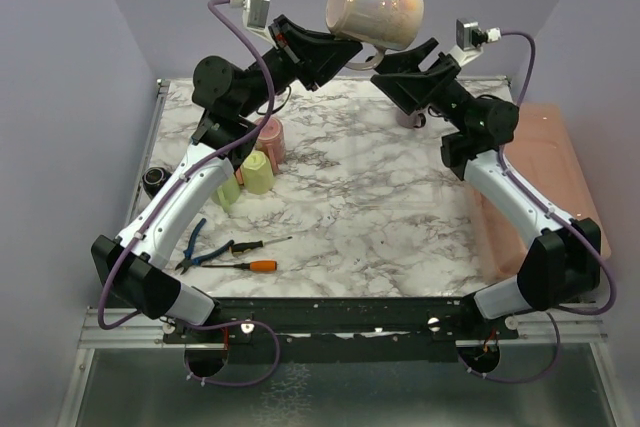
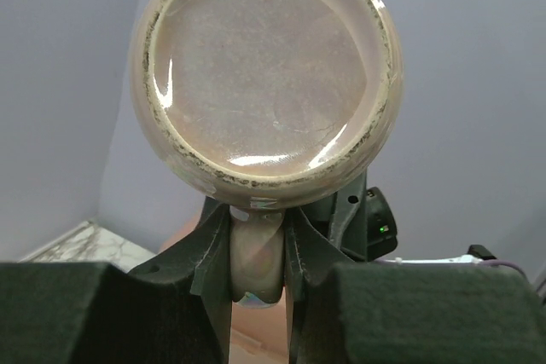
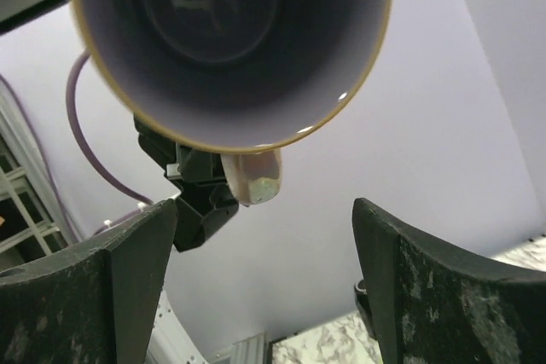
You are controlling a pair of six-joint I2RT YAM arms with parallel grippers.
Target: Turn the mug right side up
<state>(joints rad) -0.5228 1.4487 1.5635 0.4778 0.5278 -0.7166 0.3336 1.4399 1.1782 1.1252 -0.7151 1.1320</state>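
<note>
Gripping the handle (image 2: 256,260), the left hand (image 1: 352,50) holds the mug (image 1: 375,9) sideways, high above the surface (image 1: 370,207); the right hand (image 1: 408,65) stands wide open near its mouth.

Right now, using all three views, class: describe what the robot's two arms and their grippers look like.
The left arm and right arm both have white shells between black joints. A purple cable loops along each arm to a small grey wrist camera. The left gripper and right gripper are dark and two-fingered. The right one's fingers look scuffed.
</note>
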